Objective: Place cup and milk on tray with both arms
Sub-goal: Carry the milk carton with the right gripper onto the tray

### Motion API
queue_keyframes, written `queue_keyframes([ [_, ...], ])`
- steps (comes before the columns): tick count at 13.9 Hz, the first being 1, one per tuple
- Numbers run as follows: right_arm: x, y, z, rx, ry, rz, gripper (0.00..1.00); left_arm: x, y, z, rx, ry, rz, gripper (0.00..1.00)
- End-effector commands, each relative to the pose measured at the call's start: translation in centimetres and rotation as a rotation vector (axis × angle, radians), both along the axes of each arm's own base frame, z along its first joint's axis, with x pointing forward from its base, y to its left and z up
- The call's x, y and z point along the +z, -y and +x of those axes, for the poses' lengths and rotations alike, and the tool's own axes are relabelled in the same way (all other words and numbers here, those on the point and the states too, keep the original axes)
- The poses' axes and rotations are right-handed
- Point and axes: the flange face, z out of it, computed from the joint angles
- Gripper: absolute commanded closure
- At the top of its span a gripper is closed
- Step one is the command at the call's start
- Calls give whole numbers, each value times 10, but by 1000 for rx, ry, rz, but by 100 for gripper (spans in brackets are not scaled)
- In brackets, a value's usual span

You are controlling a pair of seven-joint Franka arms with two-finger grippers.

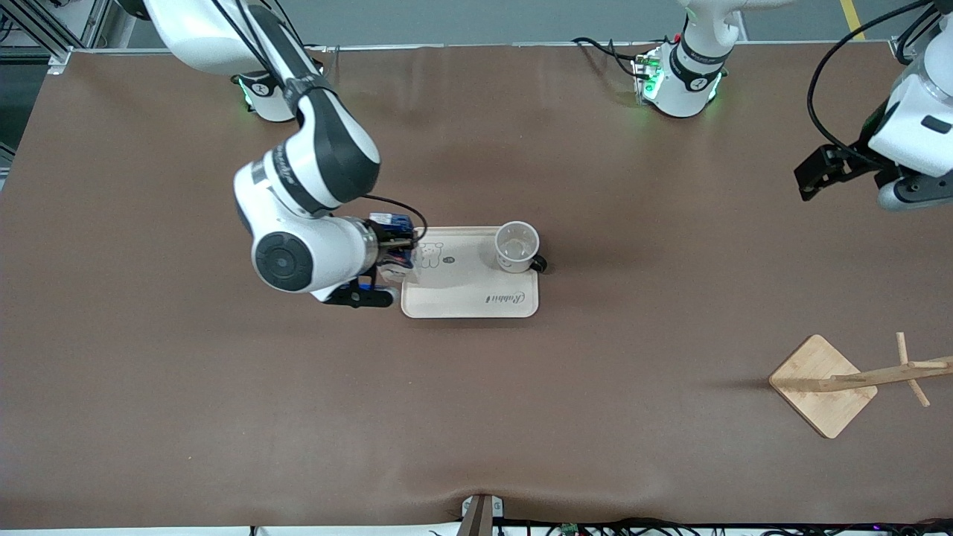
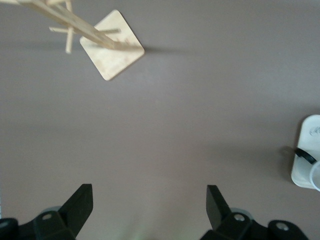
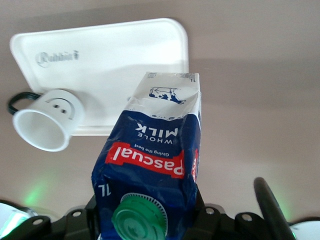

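My right gripper (image 1: 394, 249) is shut on the milk (image 1: 392, 222), a dark-blue carton with a green cap, and holds it at the edge of the beige tray (image 1: 469, 298) toward the right arm's end. In the right wrist view the gripper (image 3: 145, 216) grips the milk (image 3: 155, 150) near its top. Its base hangs by the tray (image 3: 110, 55). The white cup (image 1: 517, 246) stands upright on the tray's corner toward the left arm's end, and it also shows in the right wrist view (image 3: 47, 122). My left gripper (image 2: 149, 200) is open and empty, high over bare table.
A wooden stand with a square base (image 1: 823, 385) stands near the left arm's end of the table, nearer to the front camera than the tray; it also shows in the left wrist view (image 2: 112, 45). The left arm (image 1: 912, 134) waits above that end.
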Motion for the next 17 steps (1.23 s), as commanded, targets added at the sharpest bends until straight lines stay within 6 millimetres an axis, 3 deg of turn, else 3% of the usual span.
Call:
queue_keyframes([
  [1,1,-21,0,-42,7,14,100,-4,-9,-22,-9,-9,-40,0],
  [4,-24,-27,-3,-32,-19,0,100,-6,-15,-32,-51,12,-41,0],
  [9,-63,-56,-17,-14,25,1,100,-2,-25,-32,-48,15,-80,0],
  [11,-64,-57,-19,-5,18,-8,100,1,-27,-30,-45,20,-83,0],
  [13,-65,-56,-20,-5,13,-10,91,-1,-28,-27,-43,22,-85,0],
  [17,-72,-45,-23,4,-47,-31,91,-3,-24,-26,-49,18,-85,0],
])
